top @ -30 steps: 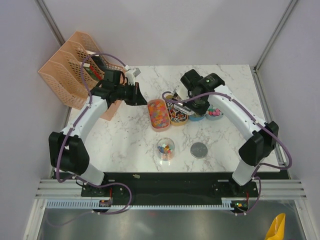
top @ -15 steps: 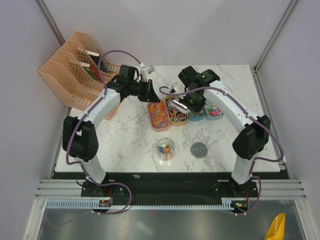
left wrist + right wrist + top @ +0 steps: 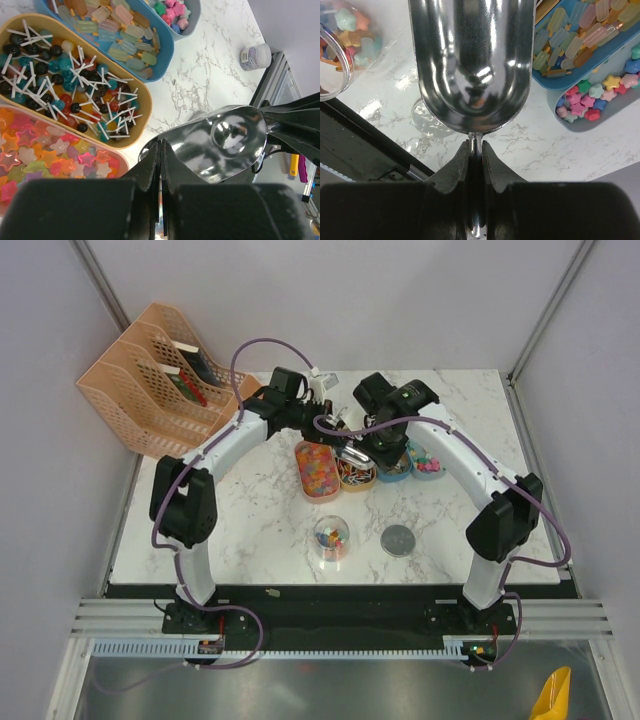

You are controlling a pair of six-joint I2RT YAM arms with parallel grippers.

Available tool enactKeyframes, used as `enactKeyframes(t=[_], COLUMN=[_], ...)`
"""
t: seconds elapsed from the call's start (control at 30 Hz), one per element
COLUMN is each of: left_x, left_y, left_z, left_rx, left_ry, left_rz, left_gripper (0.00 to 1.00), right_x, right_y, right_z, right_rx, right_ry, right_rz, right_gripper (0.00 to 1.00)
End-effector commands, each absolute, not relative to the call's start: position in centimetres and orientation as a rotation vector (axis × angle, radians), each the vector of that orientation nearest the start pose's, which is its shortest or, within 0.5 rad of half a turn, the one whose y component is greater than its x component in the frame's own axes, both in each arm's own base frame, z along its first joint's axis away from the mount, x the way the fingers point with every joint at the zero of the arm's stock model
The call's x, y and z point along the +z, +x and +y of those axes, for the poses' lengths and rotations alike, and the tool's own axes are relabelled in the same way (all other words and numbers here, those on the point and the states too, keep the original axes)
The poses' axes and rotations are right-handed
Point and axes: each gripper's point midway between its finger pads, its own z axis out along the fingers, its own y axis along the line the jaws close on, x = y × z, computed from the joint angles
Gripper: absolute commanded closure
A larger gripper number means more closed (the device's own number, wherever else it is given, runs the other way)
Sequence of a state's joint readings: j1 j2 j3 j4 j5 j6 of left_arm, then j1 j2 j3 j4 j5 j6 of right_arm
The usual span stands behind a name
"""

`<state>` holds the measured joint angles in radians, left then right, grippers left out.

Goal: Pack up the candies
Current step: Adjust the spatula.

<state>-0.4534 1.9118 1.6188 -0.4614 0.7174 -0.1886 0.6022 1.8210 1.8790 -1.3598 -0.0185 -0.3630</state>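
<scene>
The candies lie in four oval trays: coloured stars (image 3: 55, 155) in a pink tray (image 3: 304, 452), dark balls on white sticks (image 3: 65, 85) in an orange tray (image 3: 143, 107), pastel lolly shapes (image 3: 117, 35) in a blue tray (image 3: 168, 52), and small stars (image 3: 592, 97) in a grey tray (image 3: 555, 112). My right gripper (image 3: 475, 142) is shut on the handle of a metal scoop (image 3: 472, 60), which hangs over the marble with no candy in it. My left gripper (image 3: 161, 150) is shut on nothing, just beside that scoop (image 3: 225, 140). A clear jar (image 3: 331, 537) holds a few candies.
The jar's grey lid (image 3: 398, 539) lies right of the jar, partly under the scoop in the right wrist view. A peach file organiser (image 3: 150, 375) stands at the back left. A small white-capped pot (image 3: 255, 56) sits by the table's metal edge.
My left arm has swung right, from the file organiser to the trays, and now sits next to the scoop. The right arm with the scoop has shifted slightly left.
</scene>
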Motion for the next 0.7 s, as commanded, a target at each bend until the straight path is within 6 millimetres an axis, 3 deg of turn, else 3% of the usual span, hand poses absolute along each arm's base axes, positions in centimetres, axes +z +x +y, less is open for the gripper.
enactKeyframes(t=[0.0, 0.2, 0.37, 0.53, 0.67], left_x=[19.1, 17.8, 17.5, 17.7, 19.7], left_y=[38.0, 36.7, 36.0, 36.1, 37.7], left_z=[-33.4, -34.7, -35.7, -35.9, -34.2], left_rx=[-1.188, -1.21, -1.215, -1.191, -1.026], left_ry=[0.701, 0.739, 0.767, 0.773, 0.746], left_rz=[2.23, 2.258, 2.26, 2.251, 2.218], left_gripper=[0.98, 0.98, 0.98, 0.98, 0.97], right_x=[22.5, 27.0, 28.1, 27.1, 25.7], right_y=[29.5, 30.8, 30.8, 30.9, 30.7], right_z=[19.5, 21.3, 21.7, 20.8, 17.9], right_rx=[0.123, 0.198, 0.226, 0.203, 0.153], right_ry=[-1.321, -1.223, -1.193, -1.171, -1.063], right_rz=[2.436, 2.288, 2.249, 2.291, 2.383], right_gripper=[1.0, 1.0, 1.0, 1.0, 1.0])
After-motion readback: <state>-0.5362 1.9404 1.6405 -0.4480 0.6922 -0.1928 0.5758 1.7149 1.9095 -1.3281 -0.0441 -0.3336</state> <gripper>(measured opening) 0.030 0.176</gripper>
